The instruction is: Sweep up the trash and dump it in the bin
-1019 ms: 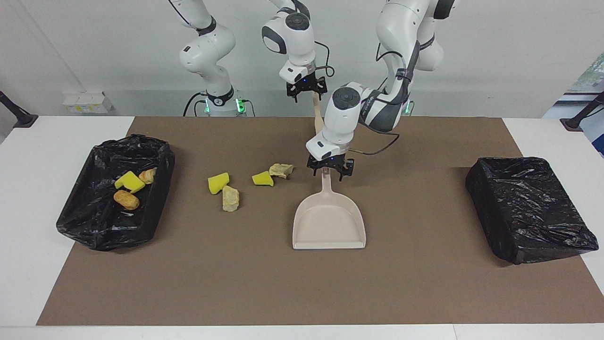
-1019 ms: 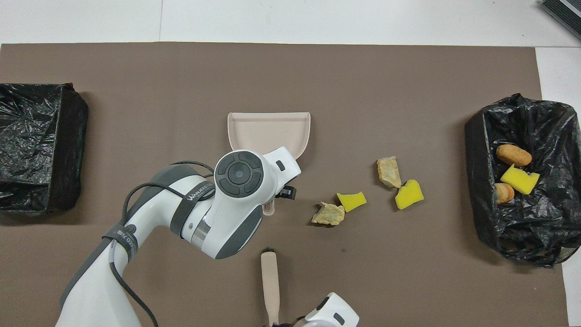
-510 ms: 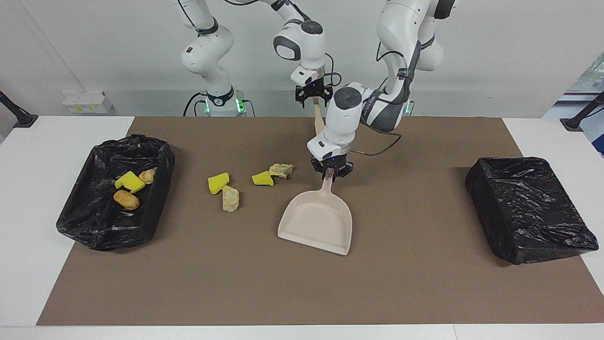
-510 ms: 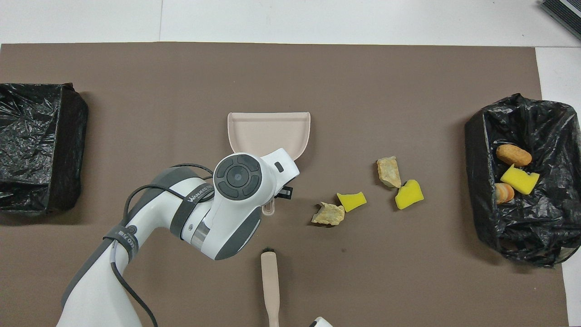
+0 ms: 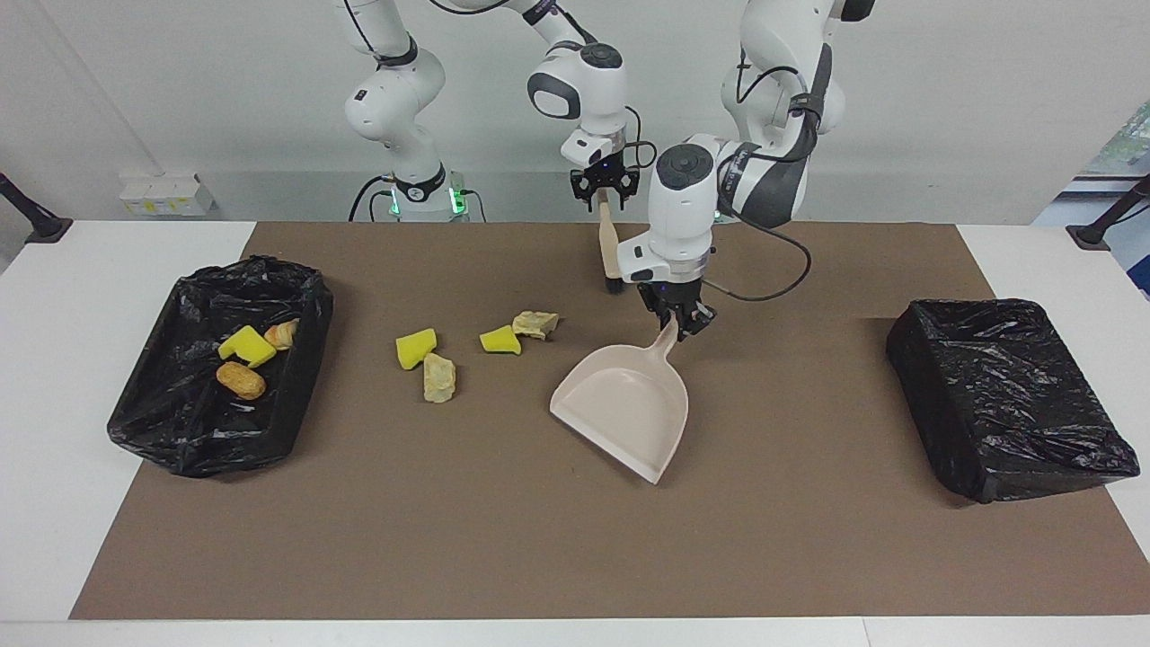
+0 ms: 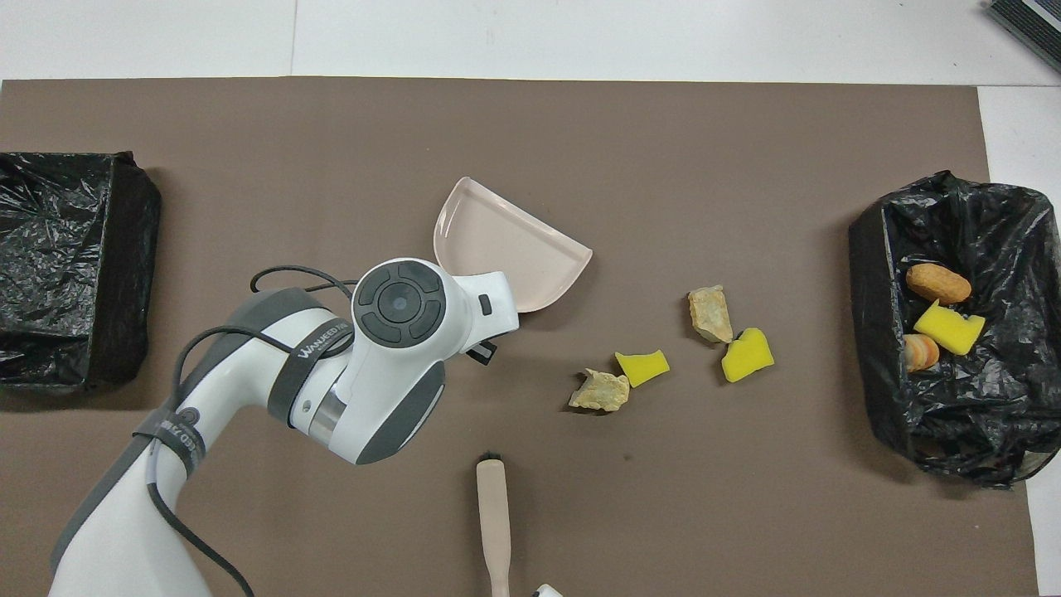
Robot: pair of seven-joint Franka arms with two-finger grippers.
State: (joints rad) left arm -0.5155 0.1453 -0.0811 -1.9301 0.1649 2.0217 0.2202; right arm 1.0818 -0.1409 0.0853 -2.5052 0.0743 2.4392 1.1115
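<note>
My left gripper (image 5: 680,322) is clenched on the handle of the dustpan (image 5: 624,406), fingers pinching it from above. The pan is tilted and turned, its open mouth angled toward the trash on the mat. Landmark for everything: the dustpan.

My right gripper (image 5: 605,190) sits at the handle end of the brush (image 5: 610,248), nearer the robots than the dustpan; the brush lies flat on the mat w/ bristles pointing away from the robots. Can't tell whether these fingers are closed on the brush handle or not.

Trash: four scraps lie loose on the brown mat (image 5: 575,557), beside the dustpan toward the right arm's end of the bench (image 5: 54,503). Closest to the pan is a beige chunk (image 5: 535,323), touching a yellow sponge wedge (image 5: 499,341). Further from the pan along the same way, a second yellow wedge (image 5: 416,348) w/ another beige chunk (image 5: 438,377) just beside it.

Three more scraps are already in the black-lined bin (image 5: 180,431) at the right arm's end, well apart from the dustpan: a yellow wedge in the bin (image 5: 246,346), a brown bread-like lump (image 5: 241,380) and a paler lump (image 5: 281,334).

A second black-lined bin (image 5: 1011,395) stands at the left arm's end, well apart from the pan.
</note>
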